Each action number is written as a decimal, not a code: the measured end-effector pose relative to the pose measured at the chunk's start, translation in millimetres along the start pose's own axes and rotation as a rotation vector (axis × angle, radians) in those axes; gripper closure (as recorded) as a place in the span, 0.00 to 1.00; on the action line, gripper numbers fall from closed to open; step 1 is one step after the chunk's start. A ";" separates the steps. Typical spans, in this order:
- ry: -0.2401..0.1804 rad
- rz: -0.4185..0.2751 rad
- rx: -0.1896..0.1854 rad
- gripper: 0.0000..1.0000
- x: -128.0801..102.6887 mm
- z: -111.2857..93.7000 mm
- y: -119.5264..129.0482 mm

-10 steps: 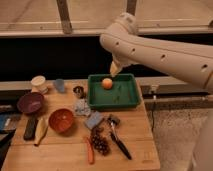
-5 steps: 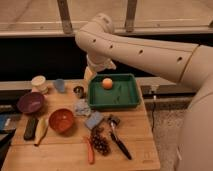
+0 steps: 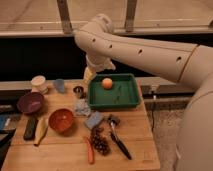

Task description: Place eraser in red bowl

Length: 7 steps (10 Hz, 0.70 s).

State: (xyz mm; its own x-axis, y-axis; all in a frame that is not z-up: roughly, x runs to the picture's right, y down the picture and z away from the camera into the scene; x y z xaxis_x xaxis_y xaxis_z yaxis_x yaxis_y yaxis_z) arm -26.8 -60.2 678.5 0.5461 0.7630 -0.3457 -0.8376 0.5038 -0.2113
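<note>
The eraser (image 3: 31, 127), a dark oblong block, lies near the table's left edge beside a banana (image 3: 41, 131). Just right of them stands the red bowl (image 3: 61, 120), with nothing in it. My gripper (image 3: 89, 76) hangs downward at the end of the big white arm, above the table just off the left rim of the green tray (image 3: 120, 102). It stands open with nothing held, well up and to the right of the eraser and the bowl.
An orange (image 3: 107, 83) lies in the tray. A purple bowl (image 3: 30, 102), white cup (image 3: 38, 83), blue-grey cup (image 3: 59, 85) and small metal cup (image 3: 78, 91) stand at the back left. A blue pad (image 3: 93, 120), grapes (image 3: 100, 141) and black-handled utensil (image 3: 119, 141) lie in front.
The arm has swung to the left, carrying the gripper from above the orange in the tray to just past the tray's left rim. Nothing on the table has moved.
</note>
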 end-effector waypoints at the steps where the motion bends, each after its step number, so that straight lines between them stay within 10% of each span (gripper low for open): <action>1: 0.004 -0.035 -0.016 0.20 -2.7 9.3 12.3; 7: -0.012 -0.196 -0.218 0.20 -53.0 40.3 137.9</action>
State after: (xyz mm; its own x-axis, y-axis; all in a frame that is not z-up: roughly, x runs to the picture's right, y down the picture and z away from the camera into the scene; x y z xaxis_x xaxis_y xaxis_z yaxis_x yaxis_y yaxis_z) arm -170.7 -14.8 704.5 0.6969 0.6651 -0.2681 -0.6982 0.5440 -0.4653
